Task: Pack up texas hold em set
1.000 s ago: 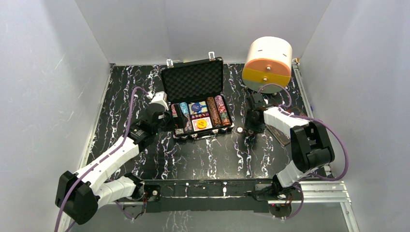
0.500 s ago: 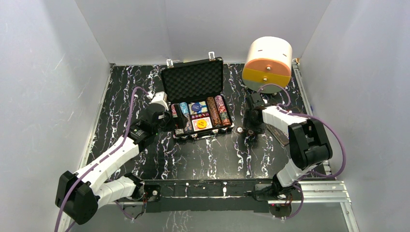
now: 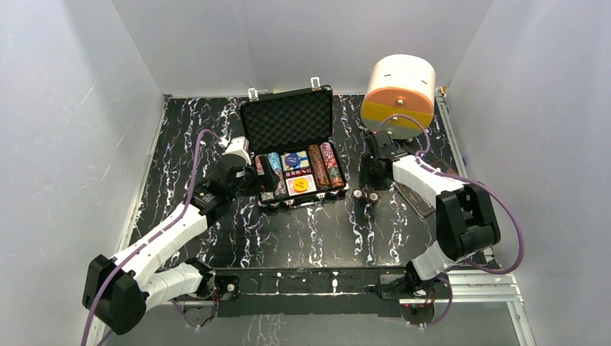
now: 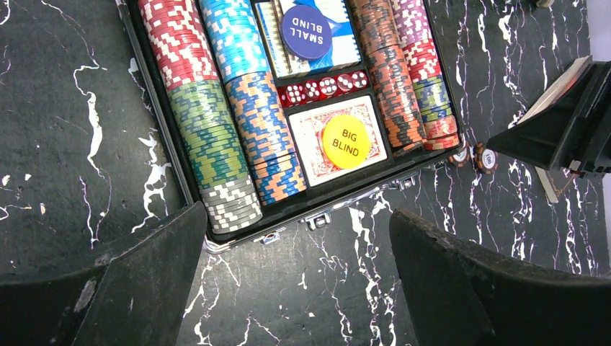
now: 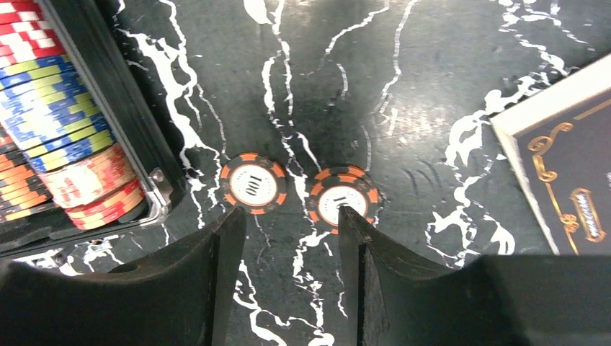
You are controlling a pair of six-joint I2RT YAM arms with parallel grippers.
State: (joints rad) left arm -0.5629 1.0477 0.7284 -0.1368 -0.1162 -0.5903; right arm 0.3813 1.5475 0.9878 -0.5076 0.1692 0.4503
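— Where is the case?
— The case (image 3: 287,121) is found open at the middle back of the bench (image 3: 317,238), with its lid upright. Rows of striped chips (image 4: 216,137) are packed inside. Red dice (image 4: 324,86) are lined up between a blue disc (image 4: 306,31) and a yellow disc (image 4: 346,140). The yellow disc is laid on the red-backed cards (image 4: 304,144).

— Is anything left out?
— Two loose chips (image 5: 253,183), orange-edged, are seen flat on the bench. They are set side by side, just beside the case's front right corner. A book (image 5: 569,180) is noted to their right.

— And the grippers?
— The left gripper (image 4: 297,210) is spread fully wide over the case's front left part, and nothing is held. The right gripper (image 5: 290,213) is set partly open above the loose chips, with nothing between its fingers. One fingertip overlaps the right-hand chip, but contact cannot be told.
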